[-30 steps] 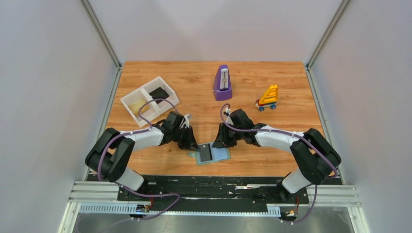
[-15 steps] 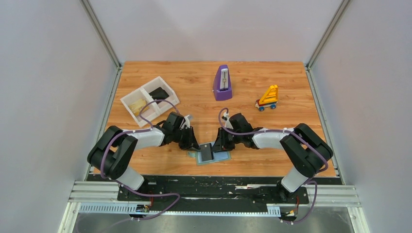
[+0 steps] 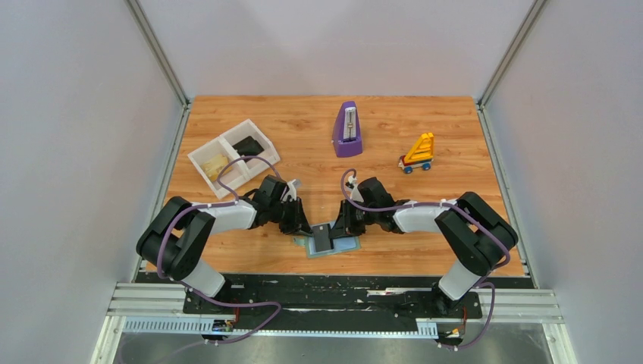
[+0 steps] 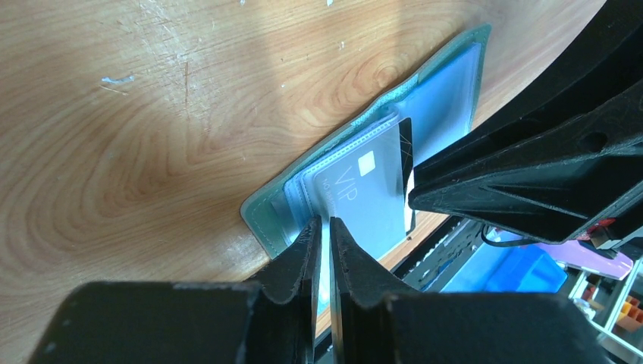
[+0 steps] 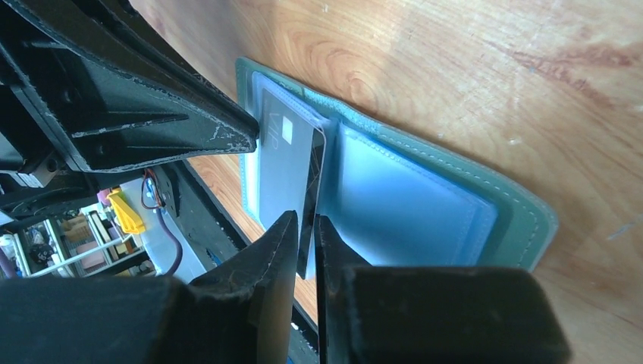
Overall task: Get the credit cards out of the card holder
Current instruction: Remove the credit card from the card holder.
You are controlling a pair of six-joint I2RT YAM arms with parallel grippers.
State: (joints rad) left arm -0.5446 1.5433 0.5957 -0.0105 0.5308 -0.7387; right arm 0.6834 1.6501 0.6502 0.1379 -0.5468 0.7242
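The pale teal card holder (image 3: 343,244) lies open near the table's front edge. It also shows in the left wrist view (image 4: 443,91) and the right wrist view (image 5: 425,197). A dark grey credit card (image 3: 322,239) marked VIP (image 4: 364,189) sticks out of its left pocket. My right gripper (image 5: 306,227) is closing on that card's edge (image 5: 284,159), which stands tilted up. My left gripper (image 4: 324,224) is shut, with its tips resting on the holder's left leaf beside the card. In the top view the left gripper (image 3: 302,226) and the right gripper (image 3: 343,224) face each other over the holder.
A white two-compartment tray (image 3: 199,154) at the back left holds a yellowish card (image 3: 214,163) and a dark card (image 3: 248,145). A purple metronome (image 3: 347,130) and a yellow toy crane on wheels (image 3: 418,153) stand at the back. The black base rail (image 3: 334,284) runs just in front of the holder.
My right gripper has moved slightly left and down onto the holder and the dark card. The left gripper has shifted only a little. The holder has stayed in place.
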